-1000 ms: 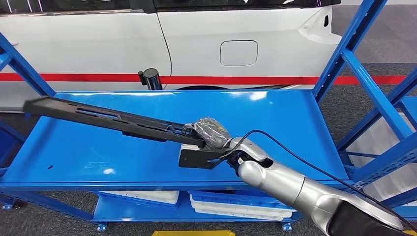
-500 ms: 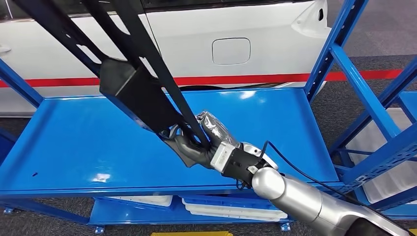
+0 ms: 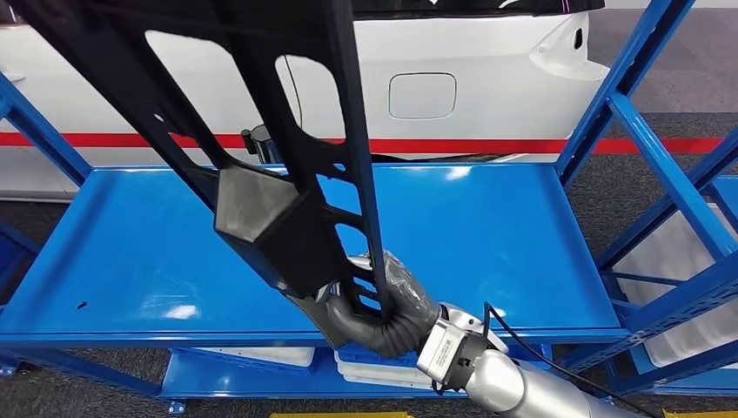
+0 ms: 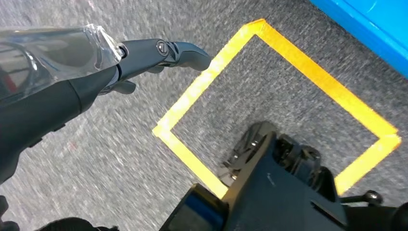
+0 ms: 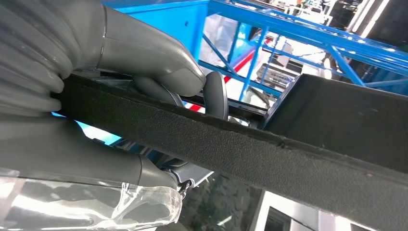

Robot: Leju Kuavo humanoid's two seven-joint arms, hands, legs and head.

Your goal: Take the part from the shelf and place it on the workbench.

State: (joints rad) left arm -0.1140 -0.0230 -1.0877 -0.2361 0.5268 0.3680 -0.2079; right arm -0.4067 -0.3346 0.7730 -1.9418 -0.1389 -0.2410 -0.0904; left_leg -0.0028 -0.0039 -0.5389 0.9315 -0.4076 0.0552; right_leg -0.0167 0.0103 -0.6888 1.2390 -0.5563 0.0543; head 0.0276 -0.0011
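Long black part held aloft by one end, clear of the shelf.

The right hand (image 3: 380,306) grips the part (image 3: 261,174) at its lower end, above the front edge of the blue shelf (image 3: 522,226); the rest rears up toward the camera. Such leverage may twist it loose, or swing it into the shelf's uprights (image 3: 609,96). The left hand (image 4: 144,55) hangs empty, fingers apart.

The head view looks forward and down over the blue shelf (image 3: 487,226). The right wrist view sits very close behind the right hand (image 5: 72,91), sharing the black part (image 3: 278,209) with the head view. The left wrist view faces down at the floor (image 4: 288,91), with the shelf at 1 o'clock.
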